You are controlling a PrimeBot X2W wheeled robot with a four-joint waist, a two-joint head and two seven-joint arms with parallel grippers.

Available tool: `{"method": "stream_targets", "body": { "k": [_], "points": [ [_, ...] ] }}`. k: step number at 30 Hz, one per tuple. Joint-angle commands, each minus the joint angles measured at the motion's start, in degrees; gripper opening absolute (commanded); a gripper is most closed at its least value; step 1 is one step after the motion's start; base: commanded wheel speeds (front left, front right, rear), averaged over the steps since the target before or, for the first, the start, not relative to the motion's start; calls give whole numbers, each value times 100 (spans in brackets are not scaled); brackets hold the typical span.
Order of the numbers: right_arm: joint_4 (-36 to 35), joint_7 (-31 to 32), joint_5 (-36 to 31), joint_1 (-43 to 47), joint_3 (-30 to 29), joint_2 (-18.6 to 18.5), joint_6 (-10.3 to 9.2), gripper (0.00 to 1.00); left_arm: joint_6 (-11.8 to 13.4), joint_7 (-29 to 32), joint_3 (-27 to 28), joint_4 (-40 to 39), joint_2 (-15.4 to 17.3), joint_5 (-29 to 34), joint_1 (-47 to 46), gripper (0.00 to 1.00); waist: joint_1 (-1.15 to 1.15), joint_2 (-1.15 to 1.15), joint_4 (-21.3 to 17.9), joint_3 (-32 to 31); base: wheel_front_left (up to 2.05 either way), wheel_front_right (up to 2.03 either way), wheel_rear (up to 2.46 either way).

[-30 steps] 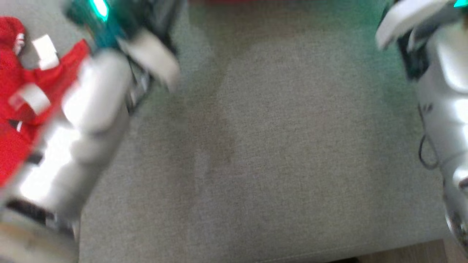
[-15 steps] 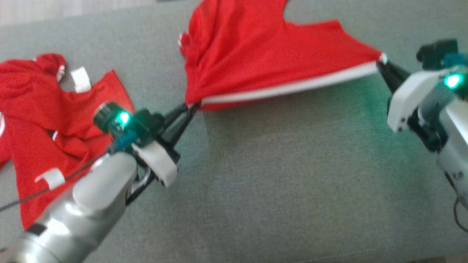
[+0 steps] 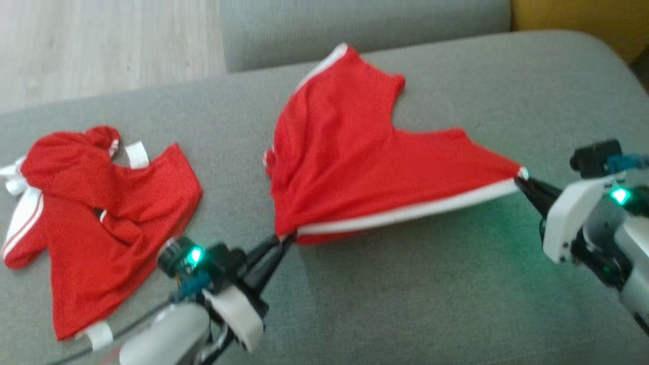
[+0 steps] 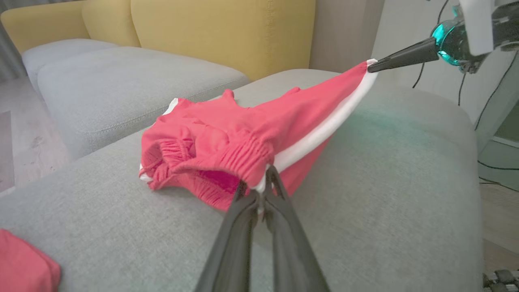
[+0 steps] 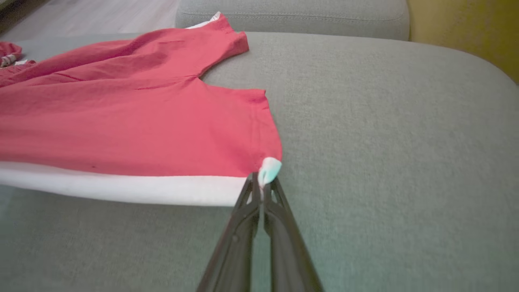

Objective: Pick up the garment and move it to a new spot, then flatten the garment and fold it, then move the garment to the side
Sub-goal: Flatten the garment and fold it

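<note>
Since the frame half a second back, the head camera has tipped upward, so the whole scene sits lower in its view; the garment (image 3: 355, 167) stays stretched between the two grippers much as it was.

Left gripper (image 3: 283, 241): fingers (image 4: 235, 243) clenched on the gathered elastic waistband (image 4: 239, 156), at one end of the white stripe (image 3: 405, 213).

Right gripper (image 3: 518, 178): fingers (image 5: 239, 243) pinched together on the stripe's opposite end, at the leg-hem corner.

Between the two sets of fingers the striped edge runs taut. It rises off the grey cushion (image 3: 405, 304) toward the right fingers, with a shadow beneath it. Gripping both ends of one seam appears intended to pull that side straight so the cloth can be laid flat.

Beyond the fingers, the rest of the garment, a pair of red shorts, slopes down and trails onto the cushion. The far leg lies flat, and the waistband side is bunched in folds just past the left fingers.

Outboard of the left fingers, well apart from the held piece, a second red garment (image 3: 111, 203) lies crumpled on the same cushion, untouched.

Farther still: another grey cushion (image 3: 355, 20), a yellow backrest (image 4: 223, 32) and pale wood floor (image 3: 101, 45).

Judged stage: relocation under way; flattening not yet done, since the waist end is wrinkled.
</note>
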Motion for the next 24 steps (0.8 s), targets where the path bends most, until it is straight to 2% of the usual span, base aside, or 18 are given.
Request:
{"method": "stream_targets", "body": {
  "k": [1,8,14,18,24],
  "points": [
    [-197,13,67,101,-14,-261,36,0,83,-10,146,-227,237,-39,-96,0,1,0,-19,-197,0,0,0],
    [-816,194,243,736,-307,-646,36,0,446,268,38,-1058,397,-109,353,0,1,0,-20,-314,0,0,0],
    [-1186,95,-70,883,-847,-731,36,0,678,312,189,-1405,462,-177,332,0,1,0,0,-109,0,0,0],
    [-1336,33,-445,730,-1229,-640,36,0,737,362,303,-1454,404,-203,116,0,1,0,110,161,0,0,0],
    [-1412,189,-1053,208,-1607,-491,36,0,679,429,460,-1290,233,-218,-400,0,1,0,423,740,0,0,0]
  ]
}}
